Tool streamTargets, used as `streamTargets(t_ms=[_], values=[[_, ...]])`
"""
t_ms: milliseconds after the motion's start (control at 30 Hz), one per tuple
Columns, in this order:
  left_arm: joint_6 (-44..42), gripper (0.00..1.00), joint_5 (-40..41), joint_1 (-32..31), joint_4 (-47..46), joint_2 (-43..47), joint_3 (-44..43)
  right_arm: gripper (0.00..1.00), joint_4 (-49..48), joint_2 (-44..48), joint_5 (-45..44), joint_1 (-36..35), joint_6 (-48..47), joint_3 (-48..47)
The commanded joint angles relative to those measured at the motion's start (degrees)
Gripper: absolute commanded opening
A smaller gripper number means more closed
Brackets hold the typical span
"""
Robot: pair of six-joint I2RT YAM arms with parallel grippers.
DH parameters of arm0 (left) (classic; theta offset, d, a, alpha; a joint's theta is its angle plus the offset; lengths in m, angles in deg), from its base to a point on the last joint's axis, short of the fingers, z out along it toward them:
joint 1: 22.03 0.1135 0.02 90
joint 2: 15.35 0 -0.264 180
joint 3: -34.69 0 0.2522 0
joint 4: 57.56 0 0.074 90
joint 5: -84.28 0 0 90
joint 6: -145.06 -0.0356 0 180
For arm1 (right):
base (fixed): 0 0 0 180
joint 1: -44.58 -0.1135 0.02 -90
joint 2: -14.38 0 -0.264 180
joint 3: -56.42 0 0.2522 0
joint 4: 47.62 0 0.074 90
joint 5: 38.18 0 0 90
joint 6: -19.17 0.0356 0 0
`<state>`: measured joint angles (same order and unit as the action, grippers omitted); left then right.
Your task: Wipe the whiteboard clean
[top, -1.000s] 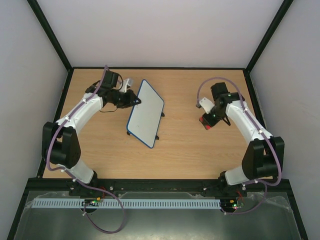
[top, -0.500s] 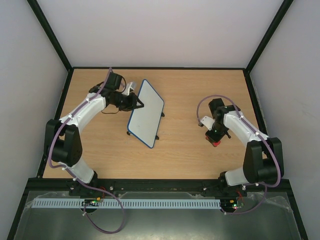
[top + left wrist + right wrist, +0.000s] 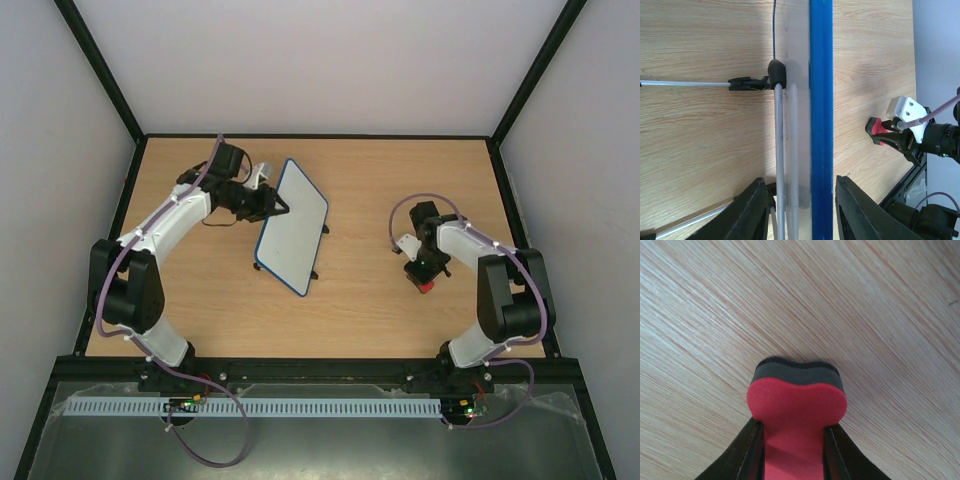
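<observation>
The whiteboard [image 3: 295, 225], white with a dark blue rim, stands tilted on its wire legs left of the table's middle; its face shows no writing. In the left wrist view its blue rim [image 3: 821, 100] runs edge-on. My left gripper [image 3: 276, 206] sits at the board's left edge, and in its wrist view [image 3: 802, 210] the jaws stand one on each side of the rim with small gaps. My right gripper [image 3: 425, 278] is shut on the red eraser [image 3: 797, 400], whose black felt side is down at the table. The eraser also shows in the top view [image 3: 427, 286].
The wooden table [image 3: 380, 310] is walled by pale panels and black frame posts on the left, right and back. The board's wire leg with a black foot [image 3: 776, 72] rests on the wood. A thin dark cable lies left of the board.
My right arm has drawn the eraser nearer and lower, from beside the board's height to the table surface. My left arm shifted slightly at the board's edge; the board has not moved.
</observation>
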<state>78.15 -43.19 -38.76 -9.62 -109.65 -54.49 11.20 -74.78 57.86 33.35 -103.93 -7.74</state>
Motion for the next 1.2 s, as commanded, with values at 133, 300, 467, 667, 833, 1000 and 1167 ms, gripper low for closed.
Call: streamTargets(t_ms=[133,300,467,667,833,1000,1167], values=[[-0.7,0.38,0.7,0.7,2.8,2.4,-1.6,0.38,-1.5,-3.7,0.9,-0.2,1.4,0.3],[-0.8,0.38,0.7,0.7,2.8,2.5,-1.5,0.57,-0.9,-4.3,1.5,-0.3,1.3,0.5],[-0.9,0.38,0.7,0.9,2.8,2.7,-1.3,0.58,-1.4,-5.0,1.4,-0.2,2.0,0.6],[-3.8,0.47,3.5,2.6,7.5,4.3,-5.0,0.60,4.7,-0.5,4.0,0.6,0.8,-5.9],[-6.1,0.56,13.0,5.3,10.8,10.9,-9.7,0.63,7.7,5.1,6.1,2.1,2.3,-16.9],[-7.8,0.69,31.6,5.2,8.5,19.2,-8.3,0.70,-3.3,9.5,6.8,2.6,11.5,-21.0],[-9.0,0.89,41.8,5.0,-0.5,28.8,3.8,0.98,-24.0,15.9,2.1,2.7,27.3,-15.3]])
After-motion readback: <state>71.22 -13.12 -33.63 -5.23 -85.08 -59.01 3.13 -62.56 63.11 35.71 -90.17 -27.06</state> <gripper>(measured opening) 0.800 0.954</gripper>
